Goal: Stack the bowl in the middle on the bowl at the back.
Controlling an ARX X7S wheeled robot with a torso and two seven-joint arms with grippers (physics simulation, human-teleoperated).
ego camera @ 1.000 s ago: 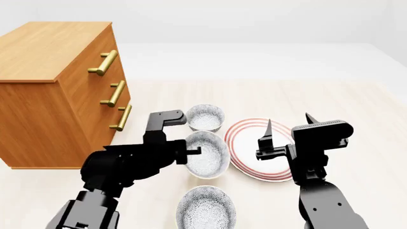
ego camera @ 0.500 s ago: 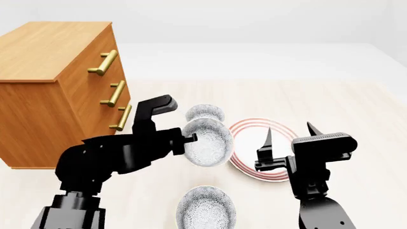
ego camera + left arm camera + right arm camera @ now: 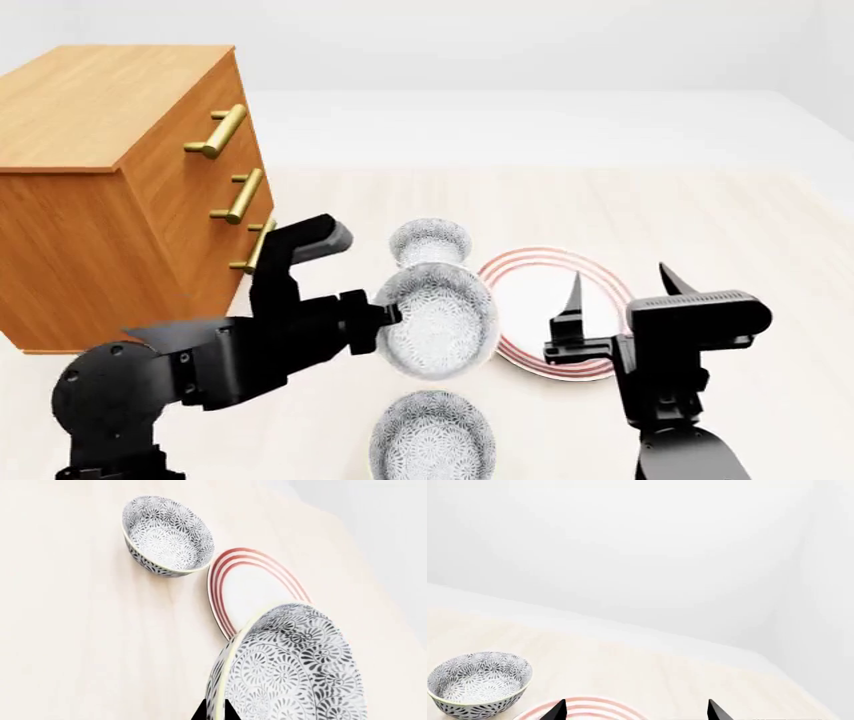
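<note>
Bowls fill the left wrist view: the middle bowl (image 3: 293, 667) sits close against the camera, tilted, its rim pinched edge-on by the left gripper (image 3: 215, 714), of which only dark tips show. Beyond lie the plate (image 3: 257, 587) and the back bowl (image 3: 167, 535) on the table (image 3: 73, 630).

Head view: the left gripper (image 3: 387, 315) is clamped on the middle bowl (image 3: 438, 320), held in the air near the plate (image 3: 587, 290) and short of the back bowl (image 3: 430, 243). A front bowl (image 3: 433, 435) and a dresser (image 3: 120, 180) stand by. The right gripper (image 3: 621, 300) has its fingers spread, empty.

Right wrist view: the back bowl (image 3: 480, 682) is upright, the plate (image 3: 587, 709) nearer.

Likely stiff, glazed, slick and chippable; a rim pinch may let it swing, so lower it level and gently.
</note>
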